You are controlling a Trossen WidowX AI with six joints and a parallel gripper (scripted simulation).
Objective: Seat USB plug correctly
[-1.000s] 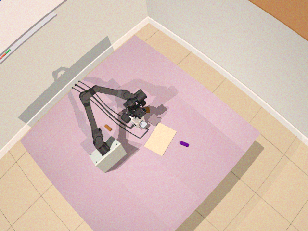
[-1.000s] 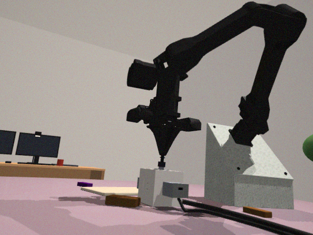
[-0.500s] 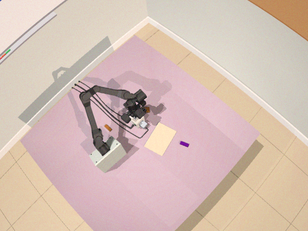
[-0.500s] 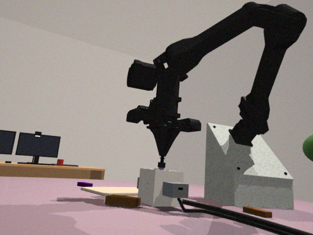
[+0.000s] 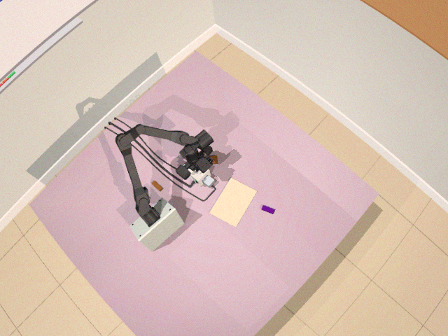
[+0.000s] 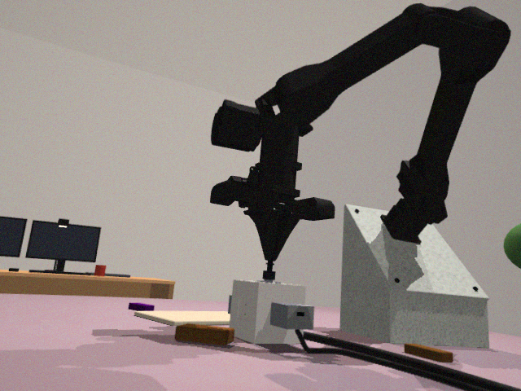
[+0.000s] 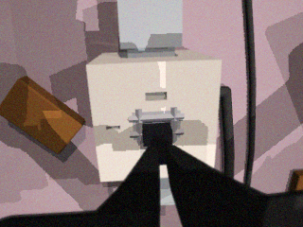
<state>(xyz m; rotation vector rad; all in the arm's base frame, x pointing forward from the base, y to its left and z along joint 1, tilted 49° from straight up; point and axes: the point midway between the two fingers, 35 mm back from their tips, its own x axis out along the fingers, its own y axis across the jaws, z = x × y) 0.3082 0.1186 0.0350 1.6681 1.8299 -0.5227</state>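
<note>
The gripper (image 6: 269,262) is pointing straight down over the cube (image 6: 252,309), its fingers nearly closed and pinching the plug (image 6: 269,274) between their tips. The plug is sitting directly below the fingertips, in line with the gripper's own axis, at the socket (image 7: 156,115) on the cube's top face. In the exterior view its dark body is standing upright and showing above the cube top, so I judge it is not fully seated.

In the wrist view the plug (image 7: 157,134) is appearing as a dark square just ahead of the fingertips, inside the socket's grey collar. Its long axis is running vertically, along the gripper's approach line, so any seating push would go straight down, and any turning would be about that same line. Whether it is now facing the right way I cannot tell.

Beyond the cube a grey side block (image 7: 149,24) is jutting out. To the gripper's left a brown block (image 7: 40,114) is lying on the mat beside the cube; to its right black cables (image 7: 250,85) are running past, close to the cube's edge. A cream sheet (image 5: 233,201) and a purple block (image 5: 268,209) are lying well apart from the gripper.
</note>
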